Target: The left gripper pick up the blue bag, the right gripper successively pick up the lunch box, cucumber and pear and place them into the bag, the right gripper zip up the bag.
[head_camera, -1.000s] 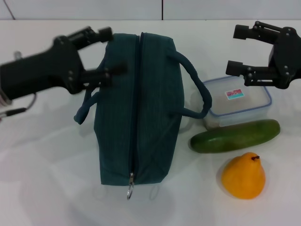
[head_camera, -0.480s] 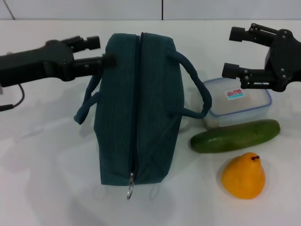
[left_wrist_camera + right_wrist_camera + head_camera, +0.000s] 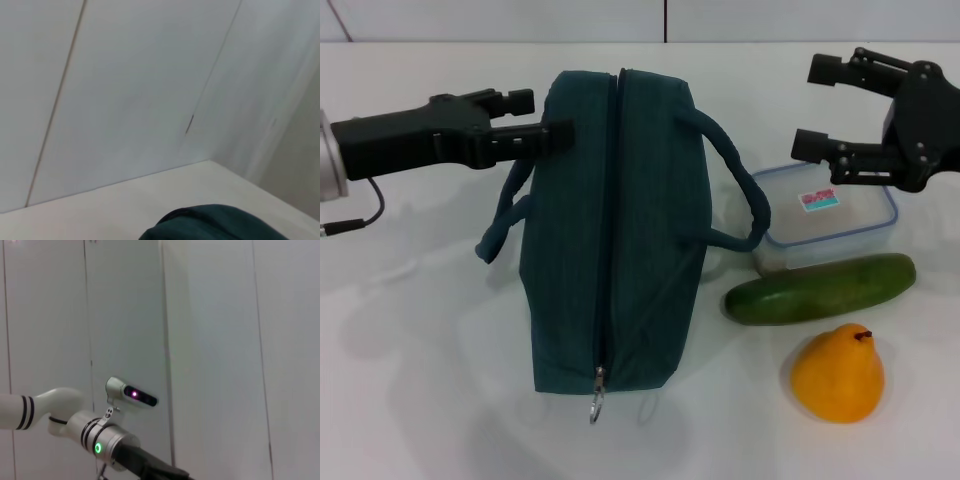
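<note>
Bag: blue bag [image 3: 615, 230] lies flat mid-frame, zipper shut, the pull [image 3: 597, 396] at the lower end. 2 handles, one looping off each side.

Left gripper: left gripper [image 3: 542, 115] sits upper left, right against the bag's top-left corner, just above the left handle [image 3: 500, 220]. Jaws wide apart, 1 finger high, 1 low, nothing between them yet.

What changed: 1.0 s ago this arm was angled and hung a bit over the bag's edge; now it's levelled out nearly horizontal and pulled back, tips lined up on the corner. Looks to me like it's squaring up for the grab, so step 1 is still open.

Right gripper: right gripper [image 3: 820, 110] hovers upper right over the lunch box [image 3: 830, 228], jaws wide apart, empty. Barely budged, seems to be waiting.

Food: cucumber [image 3: 818, 290] just below the box, pear [image 3: 838, 373] lower right. All 3 outside the bag.

Heads up: the bag needs unzipping before anything goes in.
</note>
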Available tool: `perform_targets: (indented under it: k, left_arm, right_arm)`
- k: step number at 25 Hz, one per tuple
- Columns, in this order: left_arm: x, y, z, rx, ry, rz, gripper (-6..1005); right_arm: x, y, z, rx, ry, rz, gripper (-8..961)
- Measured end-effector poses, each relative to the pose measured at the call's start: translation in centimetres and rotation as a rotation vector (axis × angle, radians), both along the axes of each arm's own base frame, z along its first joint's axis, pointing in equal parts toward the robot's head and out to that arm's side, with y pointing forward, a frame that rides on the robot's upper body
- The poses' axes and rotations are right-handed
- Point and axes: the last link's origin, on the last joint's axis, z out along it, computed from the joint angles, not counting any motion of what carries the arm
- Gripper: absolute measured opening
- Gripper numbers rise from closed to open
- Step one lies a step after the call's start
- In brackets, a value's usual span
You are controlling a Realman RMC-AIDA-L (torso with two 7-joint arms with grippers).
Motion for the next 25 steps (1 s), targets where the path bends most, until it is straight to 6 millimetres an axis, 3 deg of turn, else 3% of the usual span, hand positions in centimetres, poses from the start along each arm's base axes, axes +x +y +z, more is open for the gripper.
perform_targets:
  k: [25]
  left_arm:
    - [0.11,1.06,-0.44,0.018,0.068,-0.002,873]
  right_arm:
    - [0.11,0.04,-0.43,0.012,0.015,-0.016,808]
